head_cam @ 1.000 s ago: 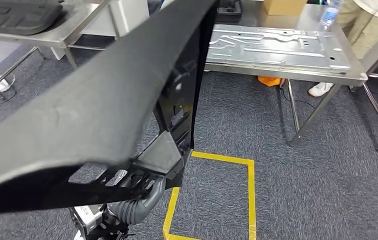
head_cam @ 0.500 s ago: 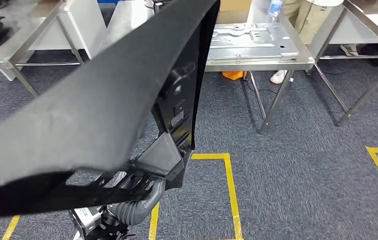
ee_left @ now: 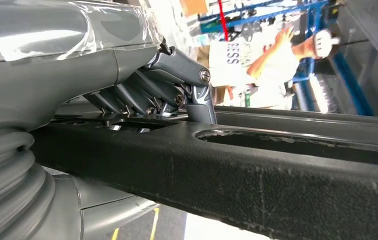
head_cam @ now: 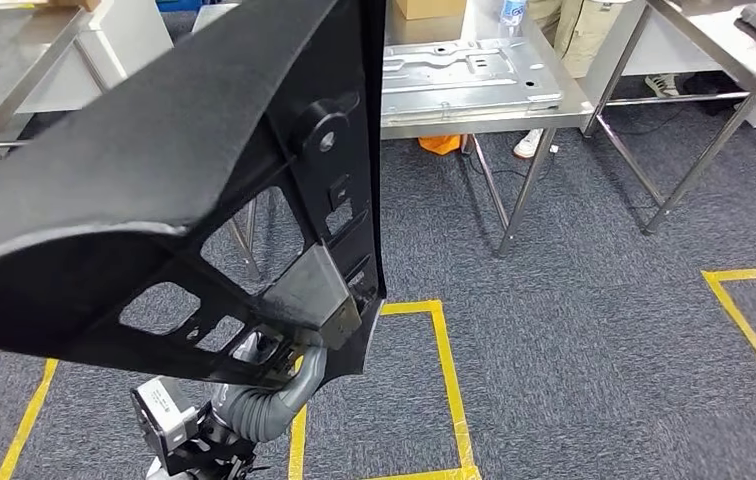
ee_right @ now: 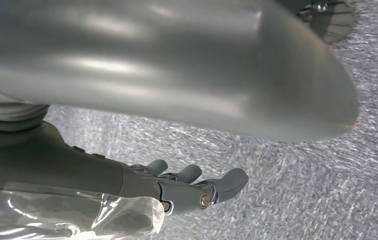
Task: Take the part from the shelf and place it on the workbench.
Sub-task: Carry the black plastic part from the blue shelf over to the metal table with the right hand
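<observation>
Part: long black panel, axis running near-left to far-right
Left hand: fingers grasping part
Right hand: hanging, released
Tabletop: far, ahead-right

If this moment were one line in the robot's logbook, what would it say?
left hand: grips black part | right hand: holds nothing | workbench: ahead

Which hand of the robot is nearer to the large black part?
The left hand: it grips the black part. The right hand hangs open over the carpet, holding nothing.
</observation>
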### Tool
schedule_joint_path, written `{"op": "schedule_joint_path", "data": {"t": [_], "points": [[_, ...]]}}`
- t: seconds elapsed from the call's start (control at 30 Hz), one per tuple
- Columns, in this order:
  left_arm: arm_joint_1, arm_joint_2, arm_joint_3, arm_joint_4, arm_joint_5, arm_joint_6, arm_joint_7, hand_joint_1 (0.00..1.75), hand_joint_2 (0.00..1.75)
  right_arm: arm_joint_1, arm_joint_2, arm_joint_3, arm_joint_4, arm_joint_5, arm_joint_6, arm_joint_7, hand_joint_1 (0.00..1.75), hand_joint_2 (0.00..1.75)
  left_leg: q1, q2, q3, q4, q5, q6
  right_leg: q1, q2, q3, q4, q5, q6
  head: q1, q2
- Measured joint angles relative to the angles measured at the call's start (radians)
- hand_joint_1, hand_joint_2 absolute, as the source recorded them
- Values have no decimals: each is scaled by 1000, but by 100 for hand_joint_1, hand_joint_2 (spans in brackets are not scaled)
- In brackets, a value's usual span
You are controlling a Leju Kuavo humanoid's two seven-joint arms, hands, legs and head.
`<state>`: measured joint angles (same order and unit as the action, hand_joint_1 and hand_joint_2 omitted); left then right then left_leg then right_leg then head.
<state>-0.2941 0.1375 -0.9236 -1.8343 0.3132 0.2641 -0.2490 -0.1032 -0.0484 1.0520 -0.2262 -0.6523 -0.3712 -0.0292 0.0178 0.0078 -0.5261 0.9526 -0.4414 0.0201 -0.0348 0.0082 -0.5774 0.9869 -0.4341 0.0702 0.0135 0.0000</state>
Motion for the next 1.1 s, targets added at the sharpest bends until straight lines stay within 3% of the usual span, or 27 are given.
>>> {"op": "schedule_joint_path", "data": {"t": [0.1,0.13,0.17,0.23,0.3,0.33,0.37,0.43,0.5,0.63,0.7,0.77,0.8,0.83,0.87,0.9,0.97,1.0,1.1], "points": [[0,1,5,0,1,0,-1,175,175,0,0,0,0,0,0,-4,0,0,4,0,-2,3,-4,-11,6,3,-3,-1,-1,-27,-2,0],[0,1,7,0,1,1,-1,175,175,0,0,0,0,0,0,-4,0,0,6,0,-12,26,-19,-14,7,3,-4,-1,1,-34,-3,0],[0,1,9,0,1,1,-2,175,175,0,-1,0,0,0,1,-4,0,0,6,0,-32,70,-45,-16,7,3,-4,-2,2,-40,-3,0],[0,1,12,0,1,1,-2,175,175,0,-1,1,0,0,3,-4,0,0,4,-1,-100,216,-114,-18,12,3,-5,-2,3,-48,-4,0],[2,2,12,0,1,1,-2,175,175,2,-1,1,0,1,5,-4,0,0,-1,-1,-155,321,-143,-12,19,4,-6,-2,3,-51,-4,0],[2,2,12,0,1,1,-2,175,175,2,-1,1,0,1,6,-3,0,0,-5,-1,-154,315,-129,-5,23,5,-6,-2,3,-52,-4,0],[2,2,13,0,1,1,-2,175,175,2,-1,1,0,2,7,-2,0,0,-10,-2,-134,267,-98,5,28,7,-4,-2,3,-52,-4,0],[0,2,13,0,1,0,-2,175,175,1,0,1,0,4,10,6,0,0,-24,-5,-64,116,-29,36,34,9,-2,-2,3,-53,-4,0],[-3,2,14,0,1,-1,-3,175,175,0,3,1,0,5,13,14,0,0,-36,-5,-26,28,1,56,36,9,-3,-3,4,-51,-4,0],[-4,2,14,0,2,-2,-3,175,175,0,4,2,0,7,15,23,0,0,-31,-2,-18,0,18,46,38,7,-11,12,-8,-37,-4,0],[-6,2,14,0,2,-2,-3,175,175,0,4,2,0,8,15,27,0,0,-25,-1,-14,-8,24,45,35,6,-48,99,-62,-27,-2,0],[-6,2,13,0,2,-2,-3,175,175,1,4,2,0,9,15,29,0,0,-24,-1,-15,-8,25,46,30,5,-109,232,-124,-18,0,0],[-6,2,13,0,2,-2,-3,175,175,2,4,2,0,9,15,30,0,0,-23,-3,-15,-8,25,46,27,5,-128,273,-134,-14,0,0],[-5,2,13,0,2,-2,-3,175,175,2,4,2,0,8,15,30,0,0,-22,-5,-15,-7,25,45,25,5,-128,278,-126,-10,0,0],[-5,2,13,0,2,-2,-2,175,175,3,3,2,0,8,15,30,0,0,-21,-9,-14,-7,24,44,22,5,-107,238,-99,-7,0,0],[-5,2,13,0,2,-2,-3,175,175,3,2,2,0,8,15,30,0,0,-19,-13,-13,-5,23,42,18,7,-69,165,-62,-4,0,0],[-6,2,13,0,3,-2,-2,175,175,2,1,2,0,8,15,30,0,0,-19,-21,-15,0,21,32,14,15,0,30,-14,-5,-1,0],[-7,2,13,0,3,-3,-3,175,175,2,1,2,0,8,16,30,0,0,-20,-25,-18,2,20,27,14,17,15,-3,-7,-10,-1,0],[-10,2,13,0,5,-3,-3,175,175,2,2,2,0,8,16,30,0,0,-20,-32,-24,5,21,13,18,9,15,-12,-5,-31,-2,0]]}}
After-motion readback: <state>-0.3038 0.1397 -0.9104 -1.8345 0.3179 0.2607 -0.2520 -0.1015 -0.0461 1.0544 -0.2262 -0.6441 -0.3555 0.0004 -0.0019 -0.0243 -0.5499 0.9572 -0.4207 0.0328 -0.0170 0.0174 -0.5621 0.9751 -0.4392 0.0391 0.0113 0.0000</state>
